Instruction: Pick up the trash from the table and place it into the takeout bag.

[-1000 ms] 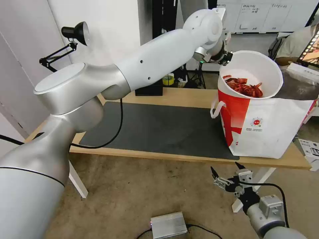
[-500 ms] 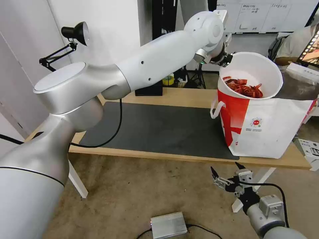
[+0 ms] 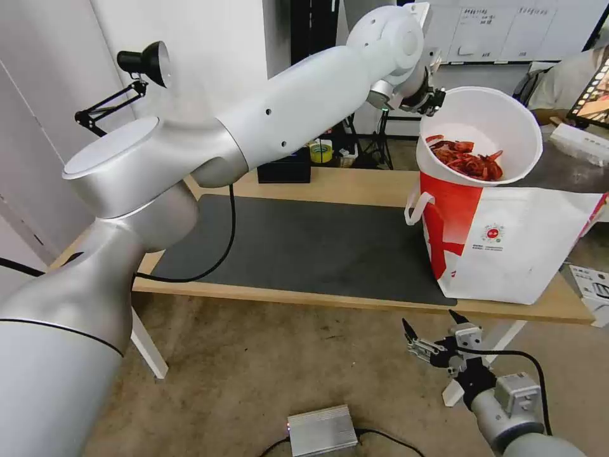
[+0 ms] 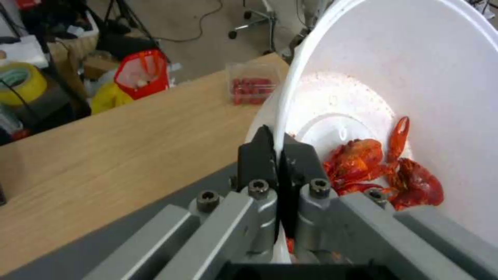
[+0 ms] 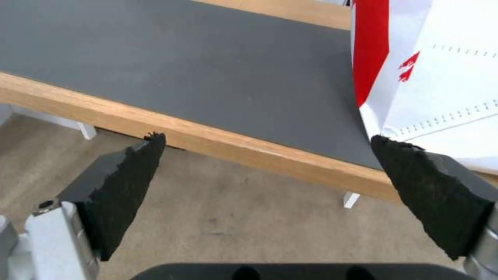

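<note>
No wording can be read. At the right of the head view, the takeout bag (image 3: 507,247) bears a small round red logo (image 3: 493,233) with illegible print beneath.

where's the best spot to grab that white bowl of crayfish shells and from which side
By its thin rim, pinched one finger inside and one outside, as the left gripper does now. The white bowl is wide and smooth-walled, so the rim is the only graspable edge. Come from the rim's high side, since the crayfish shells lie pooled at the low side.
</note>
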Controlling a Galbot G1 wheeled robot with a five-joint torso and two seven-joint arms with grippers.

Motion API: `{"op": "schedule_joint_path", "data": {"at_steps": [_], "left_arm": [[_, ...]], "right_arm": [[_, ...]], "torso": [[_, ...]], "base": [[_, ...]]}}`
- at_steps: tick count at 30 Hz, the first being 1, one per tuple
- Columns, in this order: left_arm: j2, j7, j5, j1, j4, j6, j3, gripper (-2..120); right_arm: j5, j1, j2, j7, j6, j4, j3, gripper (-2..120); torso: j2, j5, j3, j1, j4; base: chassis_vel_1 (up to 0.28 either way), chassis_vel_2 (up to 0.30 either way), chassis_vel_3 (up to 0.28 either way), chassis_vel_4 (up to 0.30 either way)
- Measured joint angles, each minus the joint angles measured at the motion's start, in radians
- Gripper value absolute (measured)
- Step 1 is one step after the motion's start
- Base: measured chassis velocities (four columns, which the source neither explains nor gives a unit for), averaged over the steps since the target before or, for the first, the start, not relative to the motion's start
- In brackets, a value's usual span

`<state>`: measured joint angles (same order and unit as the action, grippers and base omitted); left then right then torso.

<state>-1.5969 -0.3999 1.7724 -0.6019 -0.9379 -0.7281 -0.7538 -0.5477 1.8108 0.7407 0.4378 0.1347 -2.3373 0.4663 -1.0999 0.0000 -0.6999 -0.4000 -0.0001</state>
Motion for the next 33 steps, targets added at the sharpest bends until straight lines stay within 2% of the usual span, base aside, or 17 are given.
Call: {"op": "schedule_joint_path", "data": {"at_steps": [9,27,33], "left_arm": [[0.0,-0.001,-0.019,0.006,0.003,0.012,0.0,0],[0.0,0.003,-0.148,0.032,-0.011,-0.006,-0.044,0],[0.0,0.001,-0.146,0.028,-0.011,-0.007,-0.037,0]], "right_arm": [[0.0,0.0,0.0,0.0,0.0,0.0,0.0,100],[0.0,0.0,0.0,0.0,0.0,0.0,0.0,100],[0.0,0.0,0.0,0.0,0.0,0.0,0.0,100]], "torso": [[0.0,0.0,0.0,0.0,0.0001],[0.0,0.0,0.0,0.0,0.0001],[0.0,0.0,0.0,0.0,0.0]], "base": [[0.0,0.0,0.0,0.0],[0.0,0.0,0.0,0.0],[0.0,0.0,0.0,0.0]]}}
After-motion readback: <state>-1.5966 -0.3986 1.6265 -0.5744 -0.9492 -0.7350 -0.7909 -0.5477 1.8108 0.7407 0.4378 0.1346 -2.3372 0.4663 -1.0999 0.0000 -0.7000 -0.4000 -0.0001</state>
